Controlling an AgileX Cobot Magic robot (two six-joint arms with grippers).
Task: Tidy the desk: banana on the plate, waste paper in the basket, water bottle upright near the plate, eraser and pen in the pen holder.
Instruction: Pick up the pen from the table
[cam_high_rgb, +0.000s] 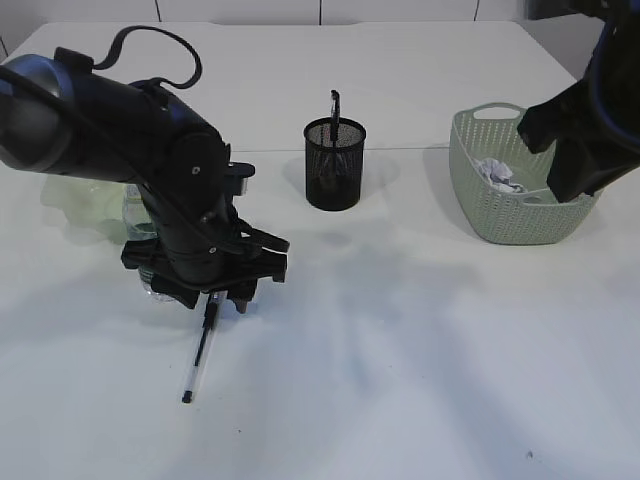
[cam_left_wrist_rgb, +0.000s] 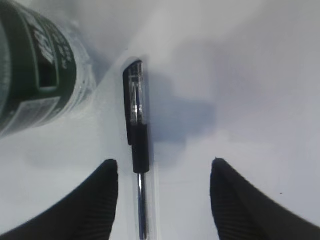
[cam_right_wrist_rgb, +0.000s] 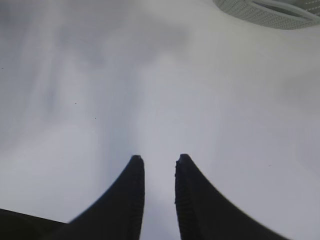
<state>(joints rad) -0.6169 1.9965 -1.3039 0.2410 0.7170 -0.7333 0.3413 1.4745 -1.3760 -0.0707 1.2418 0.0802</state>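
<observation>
A black-and-clear pen (cam_high_rgb: 200, 350) lies on the white table, and its capped end shows in the left wrist view (cam_left_wrist_rgb: 137, 130). My left gripper (cam_left_wrist_rgb: 164, 162) is open and low over the table, with the pen lying between its jaws, nearer the left one. It also shows in the exterior view (cam_high_rgb: 215, 298). A clear water bottle with a green label (cam_left_wrist_rgb: 35, 75) stands just beside the pen (cam_high_rgb: 135, 215). The black mesh pen holder (cam_high_rgb: 335, 165) holds one pen. The green basket (cam_high_rgb: 515, 215) holds crumpled paper (cam_high_rgb: 497, 172). My right gripper (cam_right_wrist_rgb: 159, 159) is slightly open and empty. Banana and eraser are out of view.
A pale green plate (cam_high_rgb: 75, 205) is partly hidden behind my left arm. My right arm (cam_high_rgb: 580, 140) hangs over the basket's right side. The basket's rim (cam_right_wrist_rgb: 265, 12) shows at the top of the right wrist view, with bare table below it.
</observation>
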